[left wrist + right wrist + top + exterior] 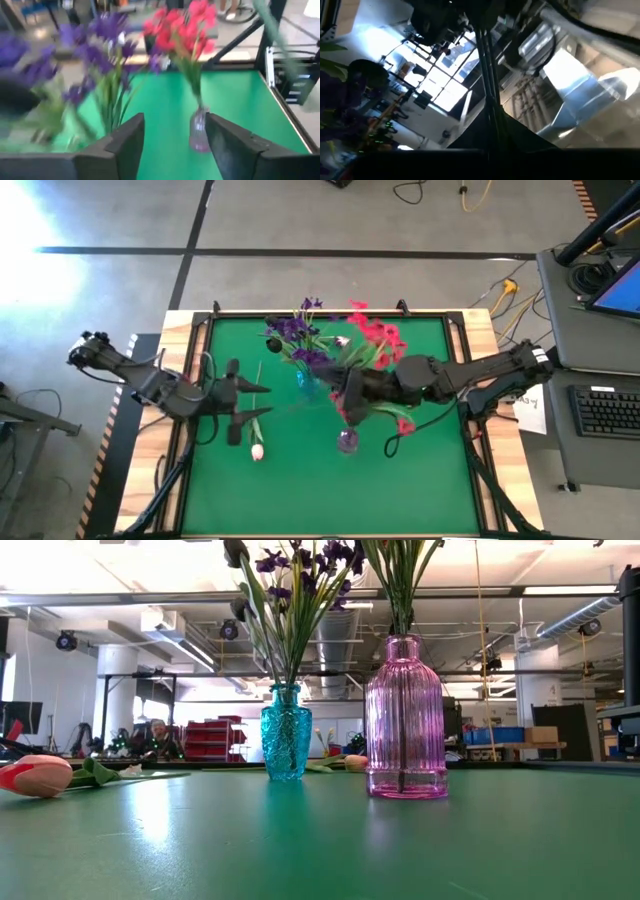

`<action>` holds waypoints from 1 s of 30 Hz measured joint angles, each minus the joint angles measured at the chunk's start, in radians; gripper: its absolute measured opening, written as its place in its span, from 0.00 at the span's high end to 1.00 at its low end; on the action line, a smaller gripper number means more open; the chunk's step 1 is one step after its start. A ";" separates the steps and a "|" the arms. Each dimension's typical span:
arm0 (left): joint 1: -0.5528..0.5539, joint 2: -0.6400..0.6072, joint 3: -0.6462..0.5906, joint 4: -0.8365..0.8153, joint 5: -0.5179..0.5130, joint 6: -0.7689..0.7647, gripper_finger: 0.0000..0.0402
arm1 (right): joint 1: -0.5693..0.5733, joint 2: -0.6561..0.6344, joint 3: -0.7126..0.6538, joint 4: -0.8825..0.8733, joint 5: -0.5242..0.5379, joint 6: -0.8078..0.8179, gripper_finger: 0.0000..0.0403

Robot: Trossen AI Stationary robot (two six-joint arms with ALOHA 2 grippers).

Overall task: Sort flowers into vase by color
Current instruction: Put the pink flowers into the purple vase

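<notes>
On the green table stand two glass vases close together near the middle: a blue vase holding the purple flowers, and a pink vase with green stems rising from its neck; the left wrist view shows the red flowers fanning out above that pink vase. A white-pink tulip lies flat on the cloth toward the left side, its stem running back toward the far edge, and in the low view its bud rests on the surface well apart from the vases. A second bud seems to lie behind the vases, though it is too small to be sure. The left gripper hovers high above the table with its fingers spread and nothing between them. The right gripper is high up by the blue vase, its fingers pressed together on a thin dark stalk that runs upward from them in the right wrist view; which flower that stalk belongs to I cannot tell.
</notes>
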 joint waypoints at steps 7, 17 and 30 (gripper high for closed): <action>0.001 -0.079 0.037 -0.020 0.032 0.017 0.45 | 0.021 0.006 0.000 -0.002 -0.001 -0.071 0.97; 0.008 0.034 0.122 0.200 0.206 0.248 0.45 | 0.024 0.086 0.000 0.030 -0.026 -0.196 0.97; 0.044 0.210 0.162 0.243 0.042 0.203 0.45 | 0.024 0.134 0.000 0.134 -0.025 -0.326 0.97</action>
